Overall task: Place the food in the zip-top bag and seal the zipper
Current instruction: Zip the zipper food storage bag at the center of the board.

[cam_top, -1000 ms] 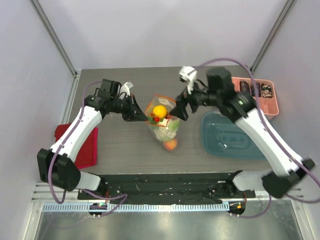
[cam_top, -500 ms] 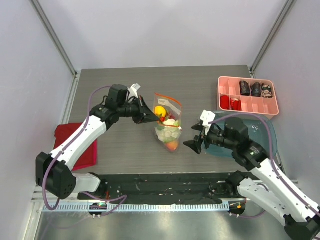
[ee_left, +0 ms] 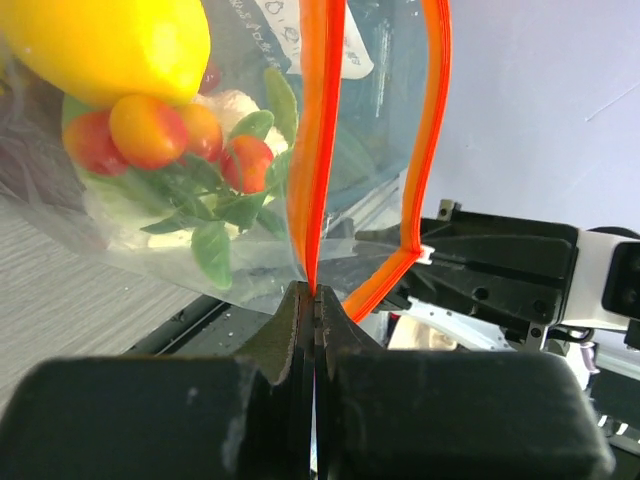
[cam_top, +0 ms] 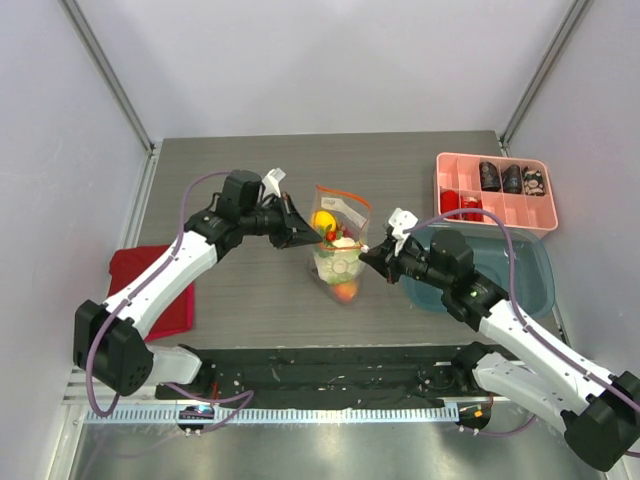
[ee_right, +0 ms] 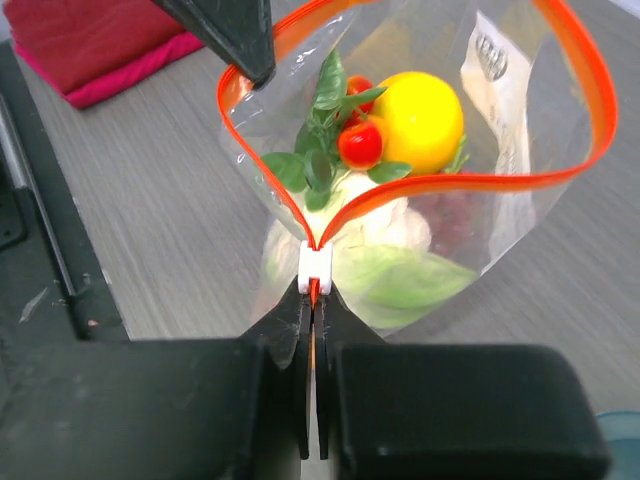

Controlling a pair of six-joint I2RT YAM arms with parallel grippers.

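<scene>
The zip-top bag (cam_top: 339, 250) stands upright mid-table, held between both grippers, its mouth open in a wide loop. Inside lies the food: a yellow lemon (ee_right: 418, 120), red cherry tomatoes (ee_right: 359, 143) with green leaves and a pale-green cabbage (ee_right: 400, 275). My left gripper (ee_left: 314, 293) is shut on one end of the orange-red zipper (ee_left: 322, 140). At the opposite end my right gripper (ee_right: 315, 300) is shut on the strip just below the white slider (ee_right: 315, 270). From above, the left gripper (cam_top: 306, 238) sits left of the bag and the right gripper (cam_top: 366, 253) right of it.
A pink compartment tray (cam_top: 496, 160) with dark pieces stands at the back right. A blue-green tub (cam_top: 520, 268) lies under the right arm. A folded red cloth (cam_top: 152, 285) lies at the left edge. The black base rail (cam_top: 330, 360) runs along the front.
My right arm has swung from the right side back to the bag and closed on the zipper end at the slider. The left gripper stayed shut on the other end.
</scene>
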